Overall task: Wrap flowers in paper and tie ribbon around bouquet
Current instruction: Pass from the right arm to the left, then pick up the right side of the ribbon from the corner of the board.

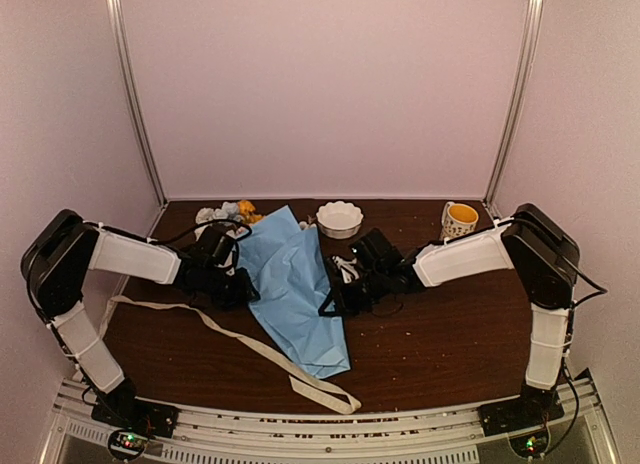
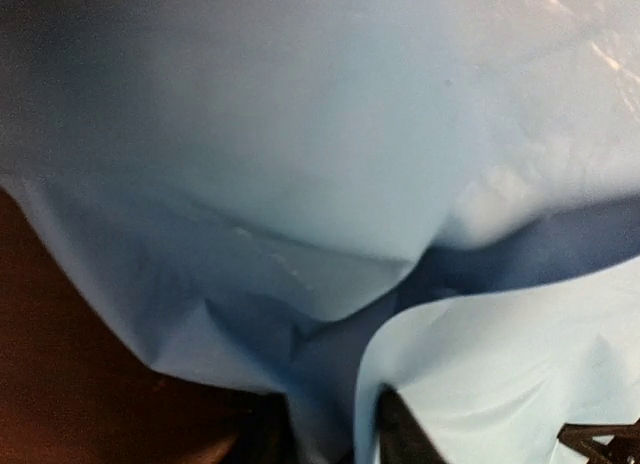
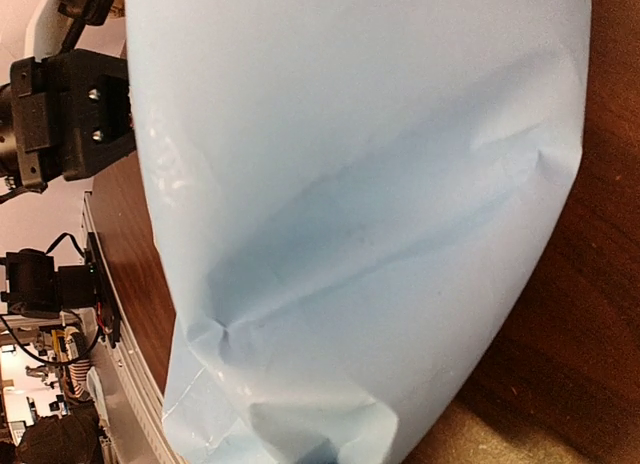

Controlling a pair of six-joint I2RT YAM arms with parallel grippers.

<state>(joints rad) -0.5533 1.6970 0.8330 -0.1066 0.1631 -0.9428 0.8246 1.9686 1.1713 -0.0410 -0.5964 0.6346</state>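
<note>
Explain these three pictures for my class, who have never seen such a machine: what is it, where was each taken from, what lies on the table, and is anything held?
The machine is two robot arms bolted at the near edge of a table, each ending in a two-finger gripper. The wide picture comes from a fixed camera above and behind them. The other two come from wrist cameras, so close that light-blue paper fills them. On the brown table lie the paper, a beige ribbon trailing to the near edge, flowers by the paper's far left corner, a white bowl and a mug. The right gripper is shut and seems to pinch the paper's right edge. The left gripper is at its left edge; whether it grips cannot be told.
</note>
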